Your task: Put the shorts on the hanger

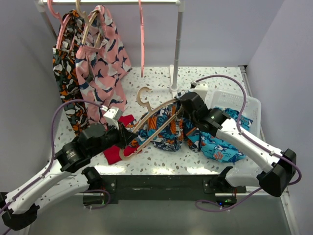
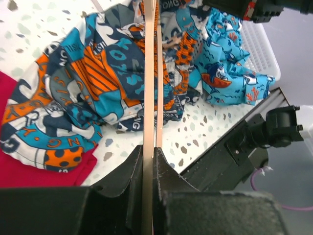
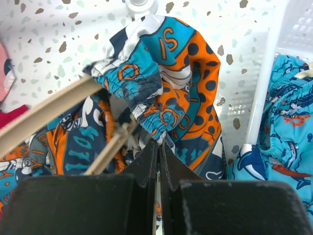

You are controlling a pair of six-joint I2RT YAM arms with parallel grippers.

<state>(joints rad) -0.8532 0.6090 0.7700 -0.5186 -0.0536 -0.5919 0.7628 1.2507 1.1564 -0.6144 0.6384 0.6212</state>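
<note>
The shorts, printed in teal, orange, navy and white, lie bunched on the table with the tan hanger held over them, hook toward the back. My left gripper is shut on the hanger's lower left end. In the left wrist view, the hanger's bars run from my left gripper across the shorts. My right gripper is at the hanger's right end. In the right wrist view it is shut on the shorts' elastic waistband, next to the hanger.
A red cloth lies under the hanger's left end. A white basket at the right holds turquoise shorts. The rack behind carries pink shorts, a dark printed garment and a pink hanger. Its post stands just behind the shorts.
</note>
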